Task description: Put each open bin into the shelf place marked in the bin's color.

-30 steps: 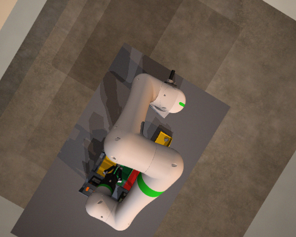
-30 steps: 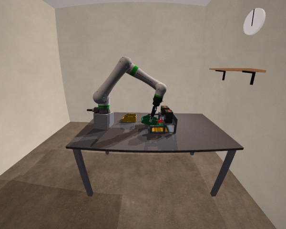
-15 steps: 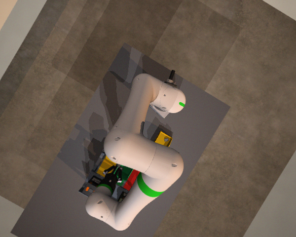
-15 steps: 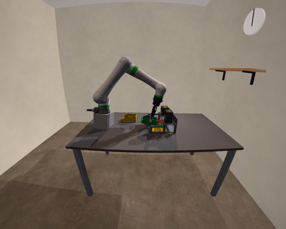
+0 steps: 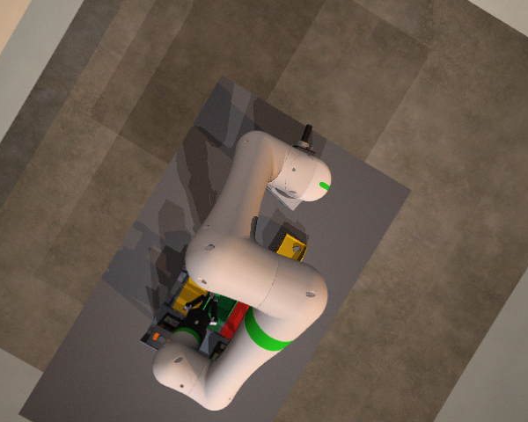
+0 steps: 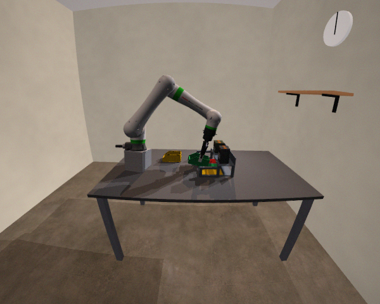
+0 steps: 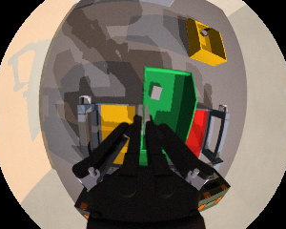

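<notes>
Tabletop: green bin pinched by one side wall in the clenched gripper, at the shelf inboard of the long edge; should be levelled, centred, slid under the board before release.

Two open bins and their shelf.
The green bin, holding a pale block, projects from the front of the dark-framed shelf, its levelness uncertain; the yellow bin, containing a small grey part, stands upright on the table, apart from the shelf.
</notes>
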`<state>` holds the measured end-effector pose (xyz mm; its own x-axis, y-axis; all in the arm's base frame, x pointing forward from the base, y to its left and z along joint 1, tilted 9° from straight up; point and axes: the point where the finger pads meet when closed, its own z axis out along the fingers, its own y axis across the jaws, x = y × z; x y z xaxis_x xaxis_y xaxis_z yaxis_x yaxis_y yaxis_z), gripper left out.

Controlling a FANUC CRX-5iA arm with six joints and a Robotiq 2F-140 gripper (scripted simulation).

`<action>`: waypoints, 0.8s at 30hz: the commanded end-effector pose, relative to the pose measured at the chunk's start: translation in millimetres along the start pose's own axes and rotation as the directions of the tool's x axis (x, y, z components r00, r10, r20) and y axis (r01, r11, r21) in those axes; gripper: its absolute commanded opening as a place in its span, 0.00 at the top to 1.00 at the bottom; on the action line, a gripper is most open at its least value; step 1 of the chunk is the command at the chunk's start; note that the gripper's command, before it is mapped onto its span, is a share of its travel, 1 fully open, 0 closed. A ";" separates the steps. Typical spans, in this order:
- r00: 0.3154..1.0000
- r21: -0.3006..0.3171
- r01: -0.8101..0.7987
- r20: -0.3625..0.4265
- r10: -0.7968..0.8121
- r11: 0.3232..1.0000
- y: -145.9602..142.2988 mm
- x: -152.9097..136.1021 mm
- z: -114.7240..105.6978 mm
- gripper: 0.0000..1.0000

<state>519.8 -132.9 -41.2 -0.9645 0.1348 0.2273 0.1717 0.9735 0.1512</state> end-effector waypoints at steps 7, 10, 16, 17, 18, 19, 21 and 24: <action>1.000 0.000 0.000 0.016 0.000 1.000 -0.1 -4.2 -0.4 1.00; 1.000 0.000 0.000 0.018 0.000 1.000 -0.1 -4.8 -0.4 1.00; 0.999 0.000 0.000 0.032 0.000 1.000 -0.1 -8.5 -0.6 1.00; 0.999 0.000 0.000 0.034 0.000 1.000 -0.1 -9.1 -0.6 1.00; 0.999 0.000 0.000 0.037 0.000 1.000 -0.1 -9.7 -0.6 1.00; 0.999 0.000 0.000 0.039 0.000 1.000 -0.1 -10.3 -0.7 1.00; 0.999 0.000 0.000 0.043 0.000 1.000 -0.1 -11.4 -0.7 1.00; 0.999 0.000 0.000 0.049 0.000 1.000 -0.1 -12.9 -0.8 1.00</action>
<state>530.8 -134.5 -43.3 -0.9722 0.1425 0.1860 0.1716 0.9735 0.1513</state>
